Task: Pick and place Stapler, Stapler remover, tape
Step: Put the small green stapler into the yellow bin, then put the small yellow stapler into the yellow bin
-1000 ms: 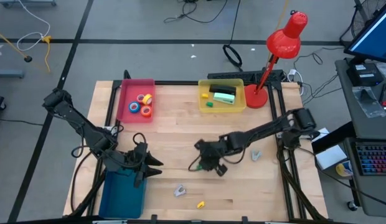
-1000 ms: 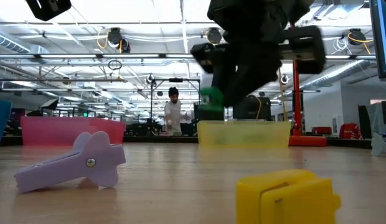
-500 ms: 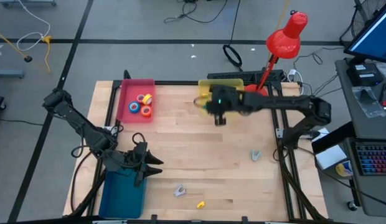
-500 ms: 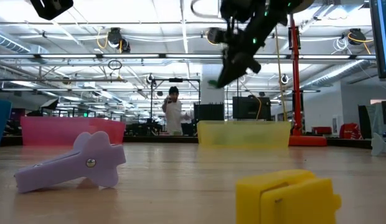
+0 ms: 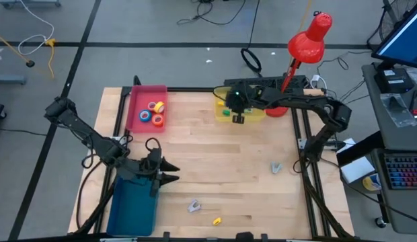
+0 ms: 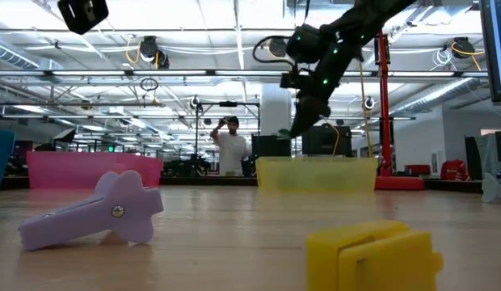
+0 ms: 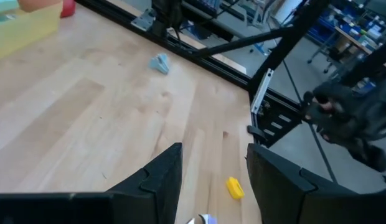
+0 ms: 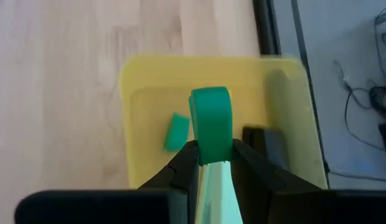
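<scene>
Nearest the front edge of the tabletop (image 5: 195, 154) we are seeing a small yellow block (image 5: 216, 220) and a lilac staple remover (image 5: 194, 206) lying flat. A grey-blue remover (image 5: 276, 167) is lying off to the right. The left pincer (image 5: 169, 171) is hovering beside the blue bin (image 5: 133, 208), fingers spread and empty. Farther back, the pink bin (image 5: 146, 107) is holding the tape (image 5: 155, 114). The right pincer (image 8: 208, 163) is hanging over the yellow bin (image 8: 134, 118), pinching a green stapler (image 8: 211, 124). A red lamp (image 5: 304, 47) is standing behind.
</scene>
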Controlling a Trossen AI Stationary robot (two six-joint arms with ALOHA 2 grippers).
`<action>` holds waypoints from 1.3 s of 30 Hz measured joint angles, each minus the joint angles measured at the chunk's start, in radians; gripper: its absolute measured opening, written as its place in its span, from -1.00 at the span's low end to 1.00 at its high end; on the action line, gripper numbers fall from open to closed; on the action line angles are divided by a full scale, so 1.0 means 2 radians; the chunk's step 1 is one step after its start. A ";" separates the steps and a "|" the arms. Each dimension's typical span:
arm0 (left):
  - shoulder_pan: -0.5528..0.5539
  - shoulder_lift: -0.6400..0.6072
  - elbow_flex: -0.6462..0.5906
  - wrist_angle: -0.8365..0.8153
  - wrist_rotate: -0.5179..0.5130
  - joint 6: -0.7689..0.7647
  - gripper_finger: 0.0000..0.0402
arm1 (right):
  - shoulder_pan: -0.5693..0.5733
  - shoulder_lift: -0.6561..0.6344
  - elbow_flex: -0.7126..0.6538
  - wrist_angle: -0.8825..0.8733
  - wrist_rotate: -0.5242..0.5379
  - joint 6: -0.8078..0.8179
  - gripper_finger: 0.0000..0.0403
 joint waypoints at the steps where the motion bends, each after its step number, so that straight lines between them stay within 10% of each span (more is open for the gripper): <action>1: 0.006 0.000 0.000 0.000 0.010 0.004 -0.12 | 0.001 0.010 0.002 0.006 0.001 -0.003 -0.68; 29: 0.089 0.000 0.000 0.004 0.136 0.046 -0.12 | -0.028 0.061 0.001 -0.054 0.028 -0.042 -0.37; 39: 0.106 -0.004 0.000 0.004 0.171 0.086 -0.12 | 0.004 -0.009 0.001 -0.062 0.024 -0.047 -0.20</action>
